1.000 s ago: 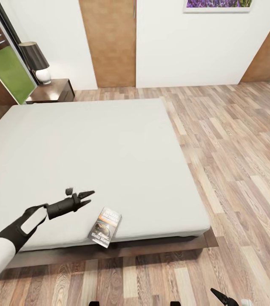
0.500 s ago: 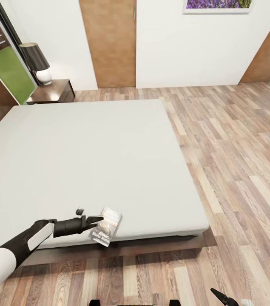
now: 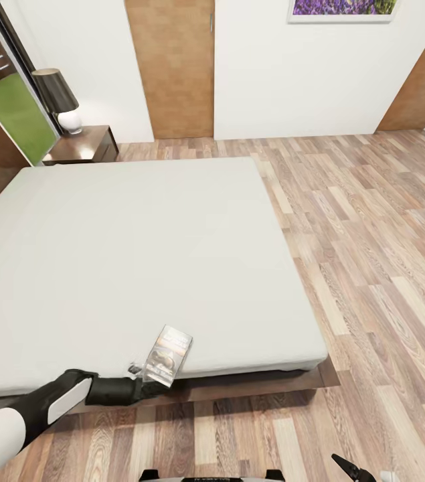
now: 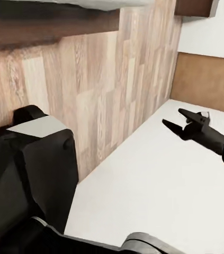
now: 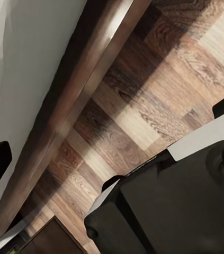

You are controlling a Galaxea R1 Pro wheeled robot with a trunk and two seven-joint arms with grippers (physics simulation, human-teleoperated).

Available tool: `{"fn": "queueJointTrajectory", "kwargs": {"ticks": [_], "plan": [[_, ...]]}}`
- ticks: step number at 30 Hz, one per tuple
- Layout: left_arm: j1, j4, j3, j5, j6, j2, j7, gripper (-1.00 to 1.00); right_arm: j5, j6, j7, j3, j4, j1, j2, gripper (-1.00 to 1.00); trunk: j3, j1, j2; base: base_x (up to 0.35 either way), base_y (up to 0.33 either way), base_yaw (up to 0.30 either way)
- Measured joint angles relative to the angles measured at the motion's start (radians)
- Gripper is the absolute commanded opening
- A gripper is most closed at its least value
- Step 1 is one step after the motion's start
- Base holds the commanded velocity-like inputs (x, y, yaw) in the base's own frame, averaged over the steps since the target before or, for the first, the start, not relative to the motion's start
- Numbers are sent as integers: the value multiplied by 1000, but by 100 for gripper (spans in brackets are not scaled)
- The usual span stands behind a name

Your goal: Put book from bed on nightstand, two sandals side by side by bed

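Far left of the head view: nightstand (image 3: 81, 144) with a lamp (image 3: 58, 99) on it, by the headboard, well apart from everything you were handling.

Bed (image 3: 51, 268): wide off-white mattress on a dark frame; you stood at its side, the headboard to the left.

Your left claw (image 3: 146, 383) sat low at the near side edge, at about frame level, tips pointing toward the right and touching or just under the near corner of the book (image 3: 166, 355). Whether its fingers were spread or pinched I could not tell; the tips were lost behind the book's lower end.

Book: lay at the near side edge of the mattress, near end hanging off over the frame. Long axis ran from that near end up and slightly right onto the mattress. From your left claw it lay just up and to the right. My reading: any grip would have to come at that overhanging end from the edge, not from above.

Right claw (image 3: 347, 466): low at the right, over the floor, well apart from the book; its fingers (image 4: 181, 123) stood spread and held nothing. Left arm was clearly the nearer.

Sandals not noted.
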Motion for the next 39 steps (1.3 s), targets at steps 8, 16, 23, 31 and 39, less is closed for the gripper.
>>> {"fn": "queueJointTrajectory", "kwargs": {"ticks": [8, 16, 23, 31, 39], "plan": [[1, 228, -115, 3, -159, -6, 1, 100, 0, 0, 0, 0, 0, 0, 0, 100, 25, -31, 56, 0, 0, 0], [3, 491, -120, 11, -358, -52, 5, 100, 0, 0, 1, 0, -1, 0, 0, 100, 38, -46, 84, 0, 0, 0], [39, 541, -120, 12, -454, -94, 47, 100, 0, 0, 1, 0, -2, 0, 0, 100, 38, -46, 84, 0, 0, 0], [105, 548, -88, 61, -526, -149, 140, 100, 0, 0, 2, 0, -3, 0, 0, 100, 38, -46, 84, 0, 0, 0], [106, 547, -53, 160, -528, -226, 411, 100, 1, 0, 1, -1, -5, 0, 0, 100, 38, -46, 84, 0, 0, 0]]}}
